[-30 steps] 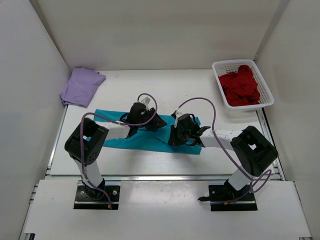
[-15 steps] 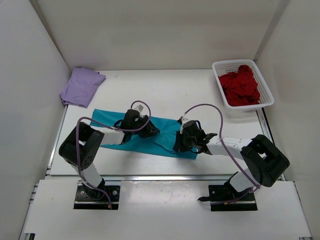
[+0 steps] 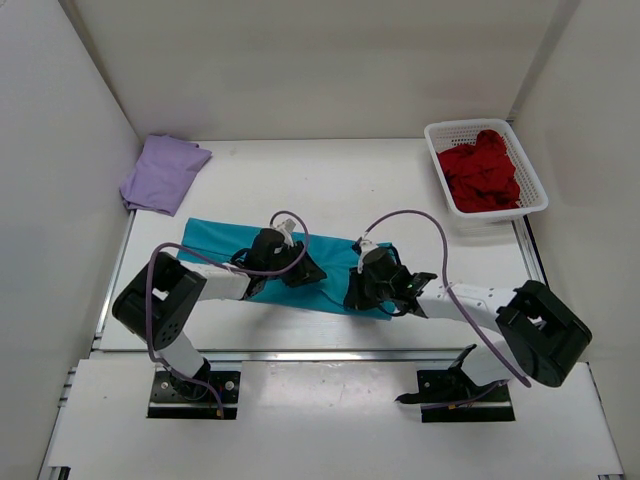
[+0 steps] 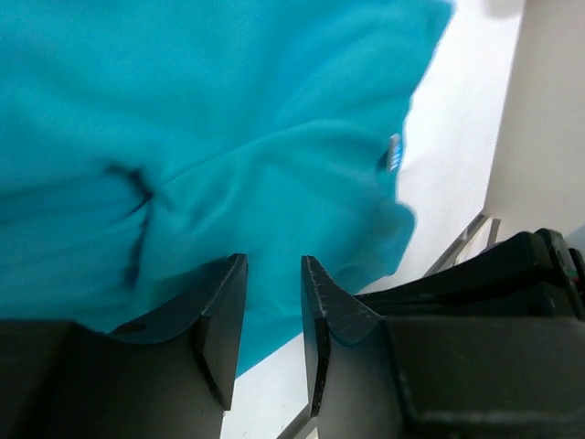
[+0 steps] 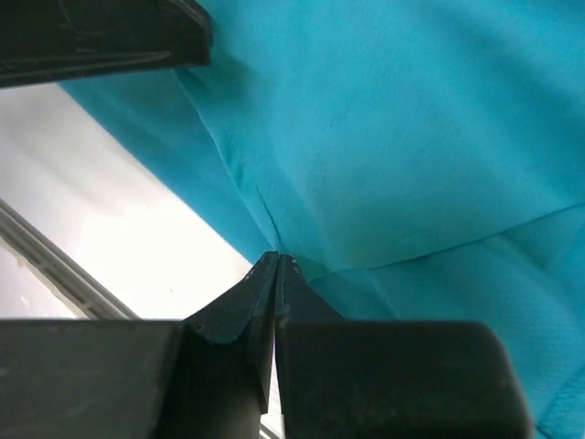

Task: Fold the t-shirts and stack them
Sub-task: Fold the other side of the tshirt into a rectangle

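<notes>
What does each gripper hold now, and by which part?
The right gripper is shut on the teal t-shirt, pinching a crease near its edge. The left gripper stands part open over the same shirt; whether it holds the shirt cannot be told.

Open table point(image 3: 320, 175) between lavender shirt point(image 3: 162, 172), basket point(image 3: 465, 124)

Left arm point(image 3: 165, 300) and right arm point(image 3: 525, 325) fold low from their bases, elbows out to the sides and forearms angled inward, so the wrists nearly meet in the middle. The left gripper point(image 3: 305, 268) points right, its fingers point(image 4: 215, 311) a narrow gap apart. The right gripper point(image 3: 352, 292) points left, its fingers point(image 5: 238, 306) pressed tip to tip.
</notes>
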You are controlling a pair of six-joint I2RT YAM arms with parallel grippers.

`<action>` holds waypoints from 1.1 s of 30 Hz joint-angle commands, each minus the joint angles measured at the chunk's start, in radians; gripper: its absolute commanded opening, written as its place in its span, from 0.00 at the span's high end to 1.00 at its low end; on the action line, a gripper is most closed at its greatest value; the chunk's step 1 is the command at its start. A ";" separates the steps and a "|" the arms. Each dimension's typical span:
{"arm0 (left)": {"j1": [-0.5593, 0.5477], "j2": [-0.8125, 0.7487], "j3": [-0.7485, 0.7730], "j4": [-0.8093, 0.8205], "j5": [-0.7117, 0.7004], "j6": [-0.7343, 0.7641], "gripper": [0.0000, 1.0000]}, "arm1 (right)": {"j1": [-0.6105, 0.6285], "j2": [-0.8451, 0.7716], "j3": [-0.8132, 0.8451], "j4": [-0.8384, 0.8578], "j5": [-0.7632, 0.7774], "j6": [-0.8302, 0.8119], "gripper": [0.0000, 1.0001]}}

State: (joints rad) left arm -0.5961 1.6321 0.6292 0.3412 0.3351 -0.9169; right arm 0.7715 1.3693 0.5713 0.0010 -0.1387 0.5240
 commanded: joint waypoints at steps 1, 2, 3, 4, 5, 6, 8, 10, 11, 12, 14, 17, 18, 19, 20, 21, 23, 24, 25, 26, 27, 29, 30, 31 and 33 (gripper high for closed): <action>0.012 -0.011 -0.043 0.045 0.038 -0.008 0.60 | 0.014 0.031 -0.025 0.042 -0.013 0.031 1.00; 0.018 -0.011 -0.046 0.045 0.041 -0.013 0.59 | 0.017 0.039 -0.027 0.045 -0.015 0.030 1.00; 0.027 -0.008 -0.045 0.044 0.042 -0.011 0.59 | 0.018 0.036 -0.021 0.047 -0.016 0.030 0.99; 0.033 -0.008 -0.039 0.038 0.041 -0.010 0.59 | 0.025 0.042 -0.016 0.036 -0.013 0.030 1.00; 0.033 -0.008 -0.048 0.033 0.048 -0.002 0.60 | 0.031 0.036 -0.019 0.031 -0.016 0.024 1.00; 0.039 -0.023 -0.046 0.030 0.041 -0.007 0.59 | 0.035 0.030 0.001 0.024 -0.018 0.015 1.00; 0.044 -0.035 -0.043 0.016 0.022 0.003 0.59 | 0.037 0.010 0.012 0.011 -0.031 0.002 1.00; 0.064 -0.058 -0.052 0.010 0.038 -0.003 0.59 | 0.008 -0.028 0.035 -0.021 -0.050 -0.024 0.98; 0.065 -0.073 -0.060 0.022 0.042 -0.008 0.59 | -0.024 -0.053 0.032 -0.022 -0.058 -0.025 0.97; 0.065 -0.086 -0.060 0.019 0.042 -0.010 0.59 | -0.070 -0.059 0.035 -0.015 -0.055 -0.038 0.97; 0.056 -0.130 -0.053 -0.013 0.030 0.013 0.59 | -0.150 -0.049 0.029 0.037 -0.068 -0.048 0.97; 0.042 -0.181 -0.049 -0.060 0.013 0.053 0.58 | -0.257 0.083 0.091 0.063 -0.087 -0.085 0.99; 0.047 -0.192 -0.054 -0.071 0.024 0.056 0.58 | -0.277 0.143 0.102 0.079 -0.070 -0.100 1.00; 0.051 -0.199 -0.057 -0.076 0.027 0.064 0.58 | -0.297 0.174 0.129 0.082 -0.061 -0.114 1.00; 0.058 -0.207 -0.065 -0.083 0.041 0.067 0.58 | -0.314 0.229 0.165 0.097 -0.077 -0.116 1.00; 0.067 -0.219 -0.068 -0.091 0.057 0.078 0.58 | -0.334 0.282 0.194 0.096 -0.079 -0.113 1.00; 0.084 -0.238 -0.077 -0.119 0.062 0.099 0.58 | -0.371 0.379 0.246 0.100 -0.075 -0.117 1.00; 0.096 -0.251 -0.088 -0.123 0.070 0.104 0.58 | -0.380 0.446 0.278 0.081 -0.075 -0.114 1.00; 0.104 -0.259 -0.086 -0.129 0.074 0.108 0.58 | -0.400 0.479 0.351 0.064 -0.084 -0.110 1.00; 0.114 -0.271 -0.092 -0.140 0.077 0.119 0.58 | -0.417 0.535 0.458 0.010 -0.096 -0.116 1.00; 0.130 -0.284 -0.086 -0.168 0.094 0.128 0.58 | -0.422 0.577 0.566 0.005 -0.093 -0.130 1.00; 0.149 -0.301 -0.086 -0.176 0.111 0.138 0.58 | -0.452 0.702 0.861 -0.122 -0.097 -0.160 1.00; 0.163 -0.305 -0.085 -0.200 0.125 0.148 0.59 | -0.462 0.826 1.129 -0.266 -0.158 -0.162 0.99; 0.177 -0.314 -0.091 -0.223 0.131 0.161 0.59 | -0.466 0.880 1.265 -0.342 -0.179 -0.174 0.99; 0.189 -0.357 -0.091 -0.263 0.116 0.179 0.59 | -0.468 1.095 1.782 -0.577 -0.214 -0.196 0.94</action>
State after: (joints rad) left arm -0.4294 1.3464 0.5465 0.1490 0.4229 -0.7906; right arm 0.3172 2.3100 1.7947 -0.2459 -0.2977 0.3855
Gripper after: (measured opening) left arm 0.414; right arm 0.043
